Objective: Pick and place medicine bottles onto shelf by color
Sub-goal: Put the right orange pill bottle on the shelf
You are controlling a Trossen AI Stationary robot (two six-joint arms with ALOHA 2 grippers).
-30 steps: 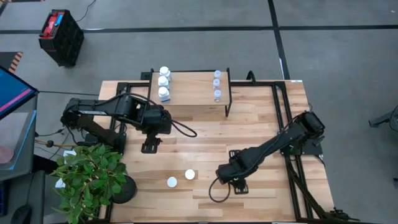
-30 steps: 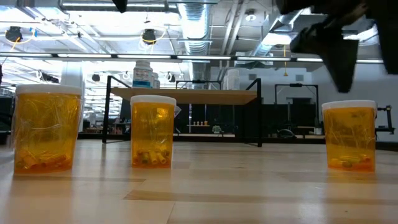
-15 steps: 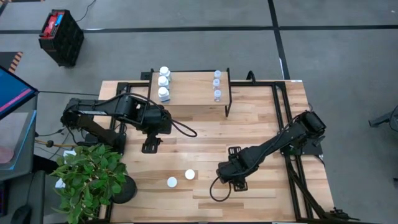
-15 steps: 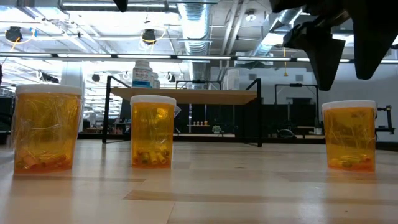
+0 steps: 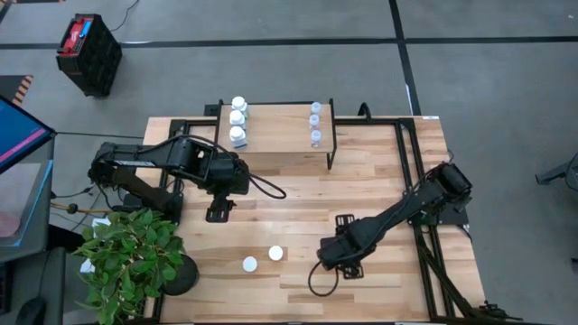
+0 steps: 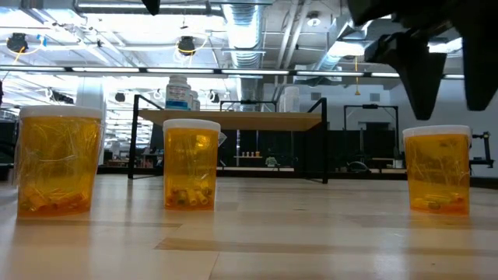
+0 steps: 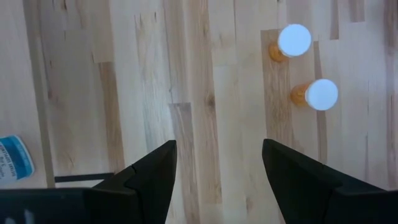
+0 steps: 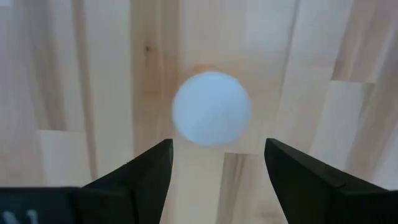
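Three orange medicine bottles with white caps stand upright on the wooden table (image 5: 379, 181): two near the front (image 5: 249, 264) (image 5: 275, 254), and a third (image 6: 437, 169) under my right gripper (image 6: 449, 93). That gripper points down, open, its fingers above the third bottle's cap (image 8: 211, 109) on either side, touching nothing. The shelf (image 5: 277, 126) stands at the far edge, with white bottles (image 5: 237, 118) on its left end and clear bluish bottles (image 5: 315, 123) on its right. My left gripper (image 5: 217, 209) hangs open over bare table in front of the shelf.
A potted plant (image 5: 134, 262) overhangs the table's near left corner. Black frame rails (image 5: 411, 162) run along the table's far and right sides. A cable loop (image 5: 313, 282) lies by my right gripper. Bare wood lies between the shelf and the front bottles.
My right gripper has barely moved, and its fingertips still stand over the third orange bottle. It has stayed open. The bottles have not moved.
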